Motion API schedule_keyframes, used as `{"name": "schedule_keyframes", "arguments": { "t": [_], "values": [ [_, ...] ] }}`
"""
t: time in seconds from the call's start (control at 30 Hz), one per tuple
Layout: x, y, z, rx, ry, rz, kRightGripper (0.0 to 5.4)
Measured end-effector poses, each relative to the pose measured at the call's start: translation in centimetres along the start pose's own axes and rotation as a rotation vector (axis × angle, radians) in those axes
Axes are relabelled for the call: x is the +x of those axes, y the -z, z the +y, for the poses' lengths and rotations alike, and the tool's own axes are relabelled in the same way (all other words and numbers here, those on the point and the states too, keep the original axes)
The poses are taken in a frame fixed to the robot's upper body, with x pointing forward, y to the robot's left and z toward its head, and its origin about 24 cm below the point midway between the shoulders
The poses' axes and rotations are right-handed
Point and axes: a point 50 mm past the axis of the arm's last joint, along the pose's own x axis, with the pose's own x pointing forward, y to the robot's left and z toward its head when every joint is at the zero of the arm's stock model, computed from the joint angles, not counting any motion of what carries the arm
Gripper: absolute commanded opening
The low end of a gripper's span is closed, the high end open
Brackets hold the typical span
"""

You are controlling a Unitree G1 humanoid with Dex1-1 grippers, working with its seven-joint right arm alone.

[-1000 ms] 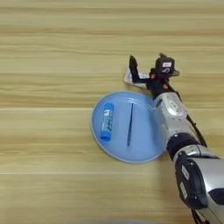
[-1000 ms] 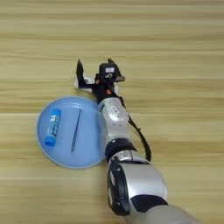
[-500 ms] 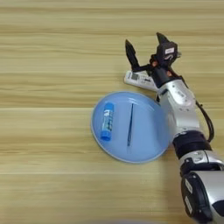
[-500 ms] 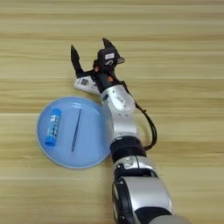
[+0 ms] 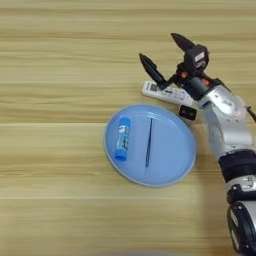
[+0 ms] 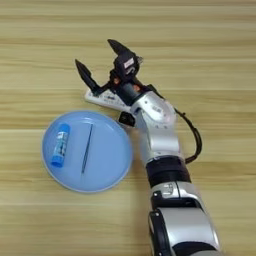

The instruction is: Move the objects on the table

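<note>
Light-brown planks of the table filled your whole view, their grain running left to right. Your right claw hung over the far right part of that top with its two black fingers spread wide apart, nothing between them; one finger pointed toward the left and the other rose toward the far edge. You could see the silver forearm running back from it toward the near edge, with a black cable looping off its right side. Just below the claw lay your white remote control, flat on the wood and slanted, its left end in the open and its right end hidden under the wrist; the fingers were not touching it. Just beside the remote's near side you had the small black square piece, sitting at the right rim of a round blue plate, close enough that touching could not be ruled out. On that plate you had a blue tube with a white middle on the left part, and a thin dark stick lying along the centre, the two well apart and roughly parallel.
</note>
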Motion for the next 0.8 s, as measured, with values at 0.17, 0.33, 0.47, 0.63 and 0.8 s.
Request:
{"name": "schedule_keyframes", "arguments": {
  "t": [0.17, 0.33, 0.47, 0.63, 0.8],
  "values": [
    [-0.9, 1.4, 0.0, 0.019, -0.088, 0.081, 5.36],
    [-2.0, 2.5, -2.1, 0.042, -0.075, 0.177, 5.36],
    [-2.1, 2.7, -3.3, 0.056, -0.067, 0.213, 5.36],
    [-2.6, 3.8, -3.4, 0.055, -0.070, 0.289, 5.36],
    [-3.1, 4.9, -3.5, 0.058, -0.075, 0.375, 5.36]
  ]
}}
